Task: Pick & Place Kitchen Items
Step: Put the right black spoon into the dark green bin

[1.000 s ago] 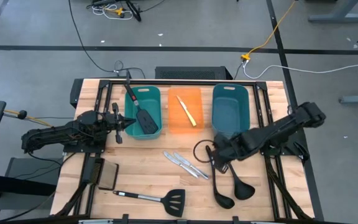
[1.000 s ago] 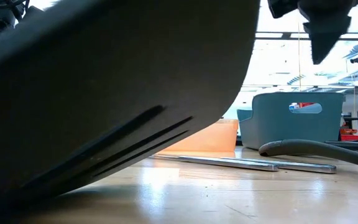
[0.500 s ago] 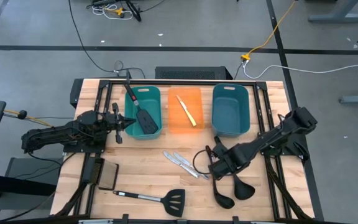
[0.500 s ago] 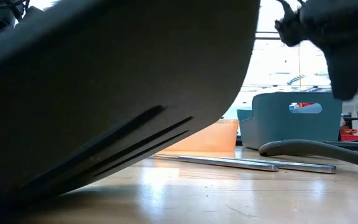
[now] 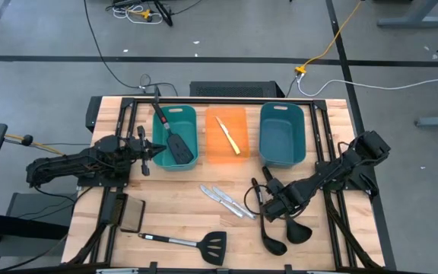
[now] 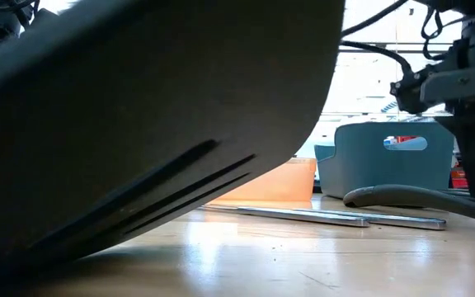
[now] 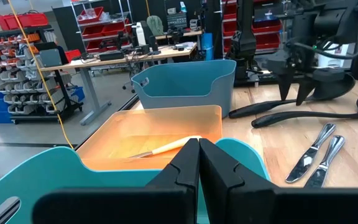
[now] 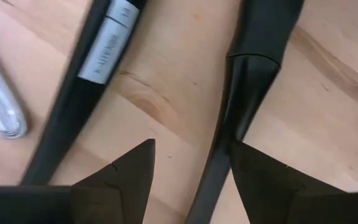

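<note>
The right wrist view shows the right gripper (image 8: 191, 171) with its fingers spread apart, one black ladle handle (image 8: 244, 93) running between them and the second ladle handle (image 8: 82, 93) beside it; from above, this gripper (image 5: 274, 207) merely covers both ladles (image 5: 280, 232) at lower centre-right. The left gripper (image 7: 199, 163), fingers pressed together on nothing, hovers by the teal bin (image 5: 175, 137) holding a slotted spatula (image 5: 175, 143). The low view is mostly blocked by a dark blurred mass. A cream-handled knife (image 5: 229, 135) lies in the orange bin (image 5: 226, 135); silver knives (image 5: 223, 199) lie centre-table, another spatula (image 5: 204, 244) at bottom.
</note>
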Motion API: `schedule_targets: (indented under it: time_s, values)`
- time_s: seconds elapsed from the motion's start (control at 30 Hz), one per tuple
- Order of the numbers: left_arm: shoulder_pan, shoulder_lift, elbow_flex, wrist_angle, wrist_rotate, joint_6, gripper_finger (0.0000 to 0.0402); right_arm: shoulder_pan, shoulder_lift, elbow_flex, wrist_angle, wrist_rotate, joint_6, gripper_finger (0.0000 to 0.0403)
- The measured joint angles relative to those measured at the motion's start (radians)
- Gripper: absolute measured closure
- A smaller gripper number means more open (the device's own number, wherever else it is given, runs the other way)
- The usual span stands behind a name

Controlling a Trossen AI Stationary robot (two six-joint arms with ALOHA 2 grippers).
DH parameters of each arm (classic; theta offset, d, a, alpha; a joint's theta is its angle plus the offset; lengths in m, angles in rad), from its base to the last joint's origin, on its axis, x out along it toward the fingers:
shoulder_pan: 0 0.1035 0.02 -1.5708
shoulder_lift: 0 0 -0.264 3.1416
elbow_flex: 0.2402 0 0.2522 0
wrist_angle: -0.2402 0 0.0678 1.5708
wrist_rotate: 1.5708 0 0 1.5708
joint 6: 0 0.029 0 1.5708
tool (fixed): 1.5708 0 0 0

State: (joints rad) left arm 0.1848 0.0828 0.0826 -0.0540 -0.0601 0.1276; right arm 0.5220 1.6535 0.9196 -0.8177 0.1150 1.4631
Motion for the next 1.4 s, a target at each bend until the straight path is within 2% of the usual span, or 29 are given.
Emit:
schedule_targets:
  time_s: [0.3, 0.77, 1.1, 1.33, 1.4]
  values:
    - [0.000, 0.000, 0.000, -0.001, 0.000, 0.000, 0.0384, -0.004, -0.011, -0.018, -0.014, 0.042, 0.010, 0.0215]
    - [0.000, 0.000, 0.000, -0.001, -0.003, 0.000, 0.0384, -0.022, -0.018, -0.017, -0.004, 0.051, -0.033, 0.0254]
    - [0.000, 0.000, 0.000, -0.001, -0.003, -0.011, 0.0384, -0.024, -0.025, -0.138, 0.143, 0.016, -0.005, 0.0270]
    - [0.000, 0.000, 0.000, -0.001, -0.003, -0.011, 0.0384, -0.031, -0.018, -0.088, 0.083, 0.026, -0.073, 0.0332]
    - [0.000, 0.000, 0.000, -0.001, -0.003, -0.011, 0.0384, -0.033, -0.015, -0.067, 0.053, 0.035, -0.100, 0.0332]
